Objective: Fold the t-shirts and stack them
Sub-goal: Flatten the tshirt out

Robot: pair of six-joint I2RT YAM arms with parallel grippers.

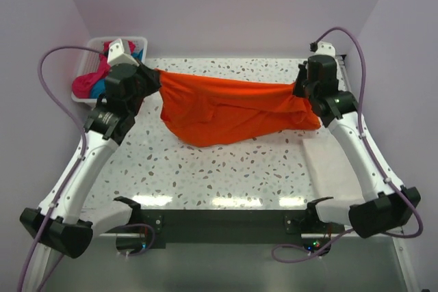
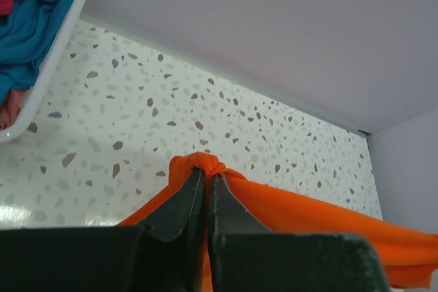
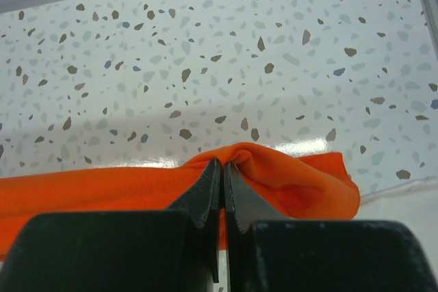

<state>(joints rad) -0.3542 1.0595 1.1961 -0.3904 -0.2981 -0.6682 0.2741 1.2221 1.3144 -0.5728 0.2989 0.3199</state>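
Observation:
The bright orange t-shirt [image 1: 229, 109] hangs stretched between both grippers above the far half of the speckled table, sagging in the middle. My left gripper [image 1: 156, 76] is shut on its left corner; the pinched cloth [image 2: 205, 163] bunches over the fingertips in the left wrist view. My right gripper [image 1: 299, 87] is shut on its right end, where the cloth [image 3: 274, 169] folds over the jaws. The magenta-pink t-shirt [image 1: 91, 76] and the teal-blue t-shirt [image 1: 101, 88] lie crumpled in the white basket [image 1: 87, 100] at the far left; the teal-blue one [image 2: 27, 39] also shows in the left wrist view.
A white folded cloth [image 1: 327, 162] lies at the table's right edge under the right arm. The basket's rim [image 2: 58, 46] shows at the left wrist view's top left. Lilac walls close the back and both sides.

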